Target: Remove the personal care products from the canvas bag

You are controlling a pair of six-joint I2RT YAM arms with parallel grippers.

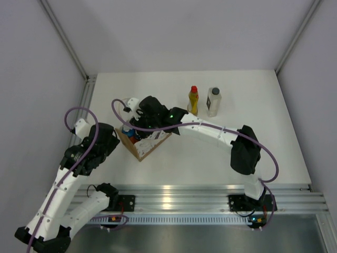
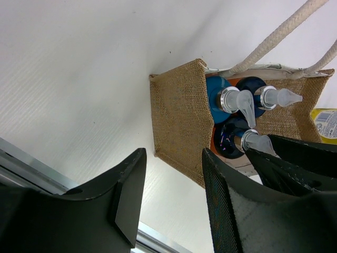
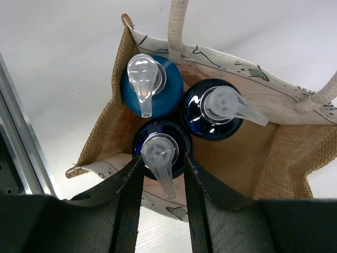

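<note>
Coarse tan burlap forms the bag (image 3: pixel 105 132), boxy and open-topped, with two white printed side panels and a thick twisted rope handle (image 3: pixel 178 21) looping out of frame. Three pump bottles (image 3: pixel 210 113) stand packed upright inside it, touching one another: glossy rounded shoulders, one teal and two dark blue, each topped by a clear plastic pump spout. Their bodies are hidden by the bag walls (only a sliver of orange shows from the left wrist).

Right fingers (image 3: pixel 162 179) reach down into the bag and straddle the pump of the nearest dark blue bottle, narrowly parted. Whether they actually clamp it cannot be told.

Left fingers (image 2: pixel 174 153) hover just outside the bag's burlap end wall, about half open and holding nothing.

Beyond the bag's far side, well apart from it, a yellow bottle (image 1: pixel 193 101) with a red cap and a pale bottle (image 1: pixel 213 103) with a dark cap stand upright on the smooth white table (image 1: pixel 237 84), side by side. Bare table lies around the bag on that side. A ribbed aluminium rail (image 1: pixel 184 192) edges the table nearer than the bag.
</note>
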